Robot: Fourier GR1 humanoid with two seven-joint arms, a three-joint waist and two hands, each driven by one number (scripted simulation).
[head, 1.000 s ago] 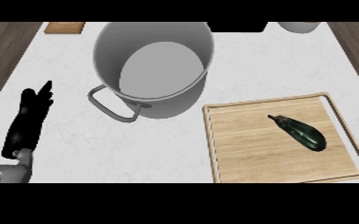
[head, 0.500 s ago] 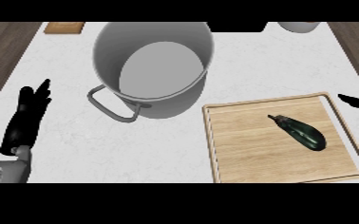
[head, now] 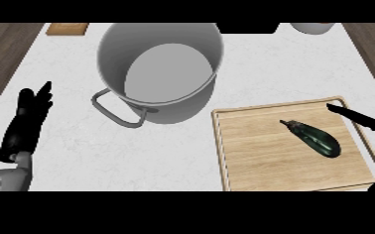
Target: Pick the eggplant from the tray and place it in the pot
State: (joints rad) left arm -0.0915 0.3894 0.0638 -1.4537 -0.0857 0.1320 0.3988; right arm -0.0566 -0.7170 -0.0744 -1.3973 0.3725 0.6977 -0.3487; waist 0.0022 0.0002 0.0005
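Note:
A dark eggplant (head: 315,138) lies on the wooden tray (head: 256,158) at the lower right, its stem end pointing up-left. The big grey pot (head: 161,69) stands upright in the middle with a handle toward me. At the right edge my right hand (head: 354,115) shows only as straight black fingers over the tray's far right corner, a little right of the eggplant and apart from it. My left hand (head: 28,121) rests open at the left edge, fingers up, holding nothing.
A small wooden board (head: 67,28) lies at the back left. A white vessel (head: 313,28) and a dark object (head: 247,28) stand along the back edge. The counter's white top stretches between the pot and my left hand.
My right hand has come in from the right edge, its fingers reaching further left over the tray's corner. My left hand has drifted slightly. The eggplant and pot stayed put.

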